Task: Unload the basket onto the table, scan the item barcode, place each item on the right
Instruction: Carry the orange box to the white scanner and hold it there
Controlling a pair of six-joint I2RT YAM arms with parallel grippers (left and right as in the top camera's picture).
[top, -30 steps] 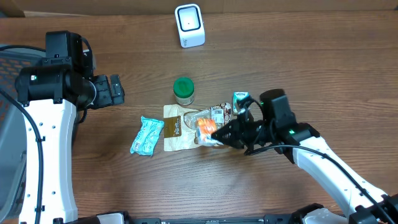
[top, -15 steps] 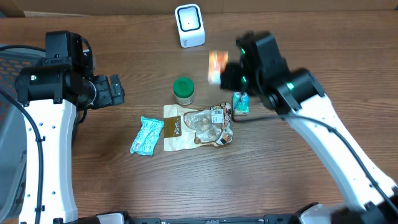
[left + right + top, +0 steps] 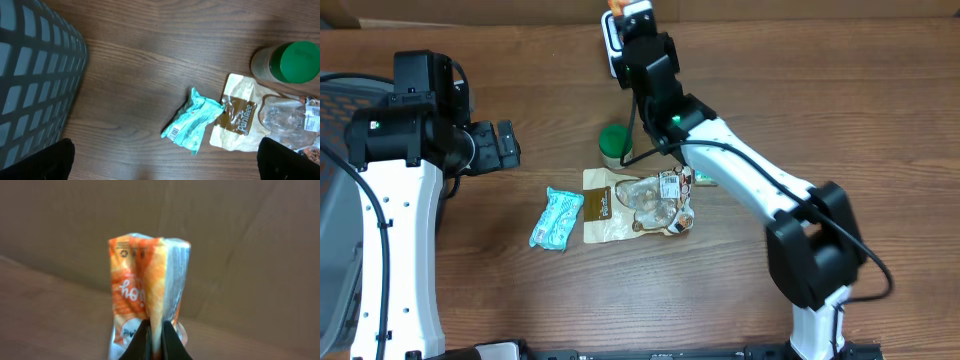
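Right wrist view: the right pincer (image 3: 155,339) is clamped together on the lower edge of the orange-and-white packet (image 3: 147,290), a crinkled foil pouch held upright with its lettering inverted and a silvery side fold showing at 3 o'clock. In the overhead view the packet sits at 12 o'clock, raised off the counter (image 3: 840,90) just over the white scanner (image 3: 609,50). The left pincer (image 3: 507,143), at 9 o'clock, stands wide apart and empty.

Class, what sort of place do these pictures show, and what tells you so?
Probably a mock checkout on a robot test bench: a white scanner at the far edge of the wooden table, a snack packet and a green-lidded jar mid-table, a mesh basket at the left.
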